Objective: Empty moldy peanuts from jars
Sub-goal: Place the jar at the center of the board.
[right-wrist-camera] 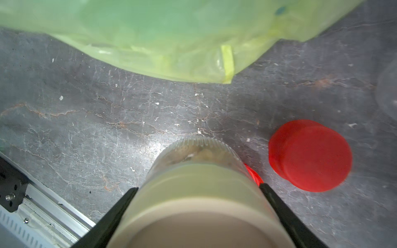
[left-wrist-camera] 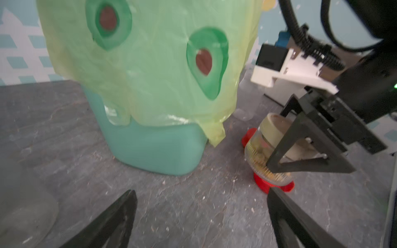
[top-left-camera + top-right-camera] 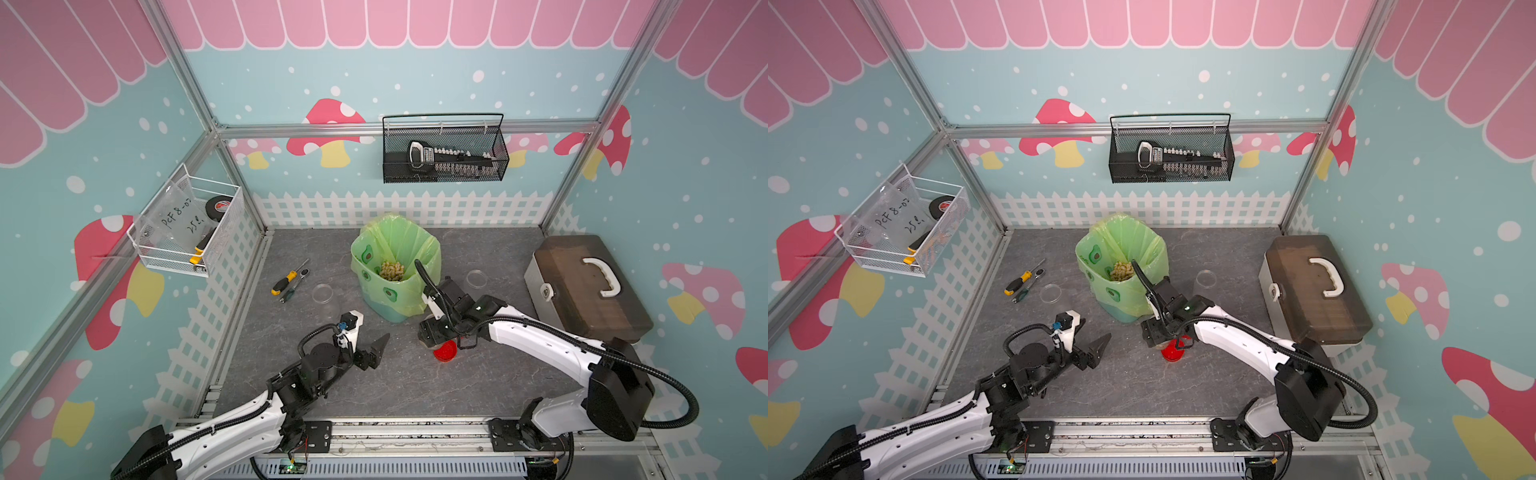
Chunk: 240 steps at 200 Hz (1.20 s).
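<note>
Right gripper [image 1: 198, 189] is the busy one: its black fingers are closed on a squat clear round jar [image 2: 257, 148], up at the jar's flat beige lid [image 1: 199, 214], lid end upward. It sits near the middle of the grey stone-look worktop [image 3: 415, 382], just in front of the bin. Pale tan moldy peanuts [image 2: 255, 161] show through the jar's wall.

Right beneath it lies a round red plastic lid [image 2: 263, 183]. Whether the jar's base touches that lid, I can't tell. A second red lid [image 1: 311, 154] lies flat just beside it.

Left gripper [image 3: 368, 332] hangs over the worktop toward the front-left, jaws spread wide with nothing between them. It points toward the held jar but is apart from it.

The teal plastic bin lined with a green avocado-print bag [image 3: 363, 249] stands near the middle of the back edge, with a heap of peanuts [image 3: 391, 270] at its bottom.

Two taller clear jars stand open-topped and upright. One [image 3: 323, 293] is on the bin's left, near a yellow-handled screwdriver [image 3: 284, 282]. The other [image 3: 476, 278] is on the bin's right, between the bin and a brown toolbox with a white handle [image 3: 573, 266].
</note>
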### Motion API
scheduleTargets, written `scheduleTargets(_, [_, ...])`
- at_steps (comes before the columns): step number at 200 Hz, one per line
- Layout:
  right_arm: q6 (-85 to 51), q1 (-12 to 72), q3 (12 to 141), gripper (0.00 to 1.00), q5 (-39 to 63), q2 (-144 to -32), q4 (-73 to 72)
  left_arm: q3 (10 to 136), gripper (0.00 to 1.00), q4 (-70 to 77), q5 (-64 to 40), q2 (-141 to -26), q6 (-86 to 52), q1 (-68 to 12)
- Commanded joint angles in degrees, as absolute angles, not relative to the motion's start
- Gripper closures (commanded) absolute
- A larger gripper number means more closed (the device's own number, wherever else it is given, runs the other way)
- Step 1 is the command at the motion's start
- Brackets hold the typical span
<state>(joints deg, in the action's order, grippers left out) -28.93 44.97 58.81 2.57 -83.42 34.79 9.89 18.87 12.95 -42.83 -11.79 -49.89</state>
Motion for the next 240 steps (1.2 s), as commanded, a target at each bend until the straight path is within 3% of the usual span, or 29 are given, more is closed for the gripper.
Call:
scheduleTargets(1, [-30.07, 47.19, 57.43, 0.41, 3.31, -84.68, 29.55, 9.26, 0.06, 21.17, 16.79, -42.63, -13.04, -52.01])
scheduleTargets(76, [-32.96, 53.01, 55.63, 0.37, -1.14, -90.37, 27.95, 7.3, 0.01, 29.9, 20.64, -54.25, -11.1, -58.93])
scheduleTargets(120, [-33.9, 54.75, 54.04, 0.21, -3.43, -89.64, 29.84, 5.56, 0.01, 34.45, 18.63, -57.23, -12.04, -59.05])
scheduleTargets(163, [-34.45, 54.93, 51.2, 0.09, -2.24, -81.24, 29.27, 5.1, 0.01, 34.11, 15.04, -57.25, -13.3, -59.32])
scheduleTargets(202, [-34.45, 54.81, 50.54, 0.08, -2.78, -73.59, 30.08, 5.44, 0.01, 35.3, 15.15, -60.12, -13.97, -61.13])
scheduleTargets(240, [-34.32, 54.84, 52.53, 0.07, -5.6, -75.03, 35.04, 5.98, 0.01, 39.73, 16.79, -66.58, -13.54, -63.87])
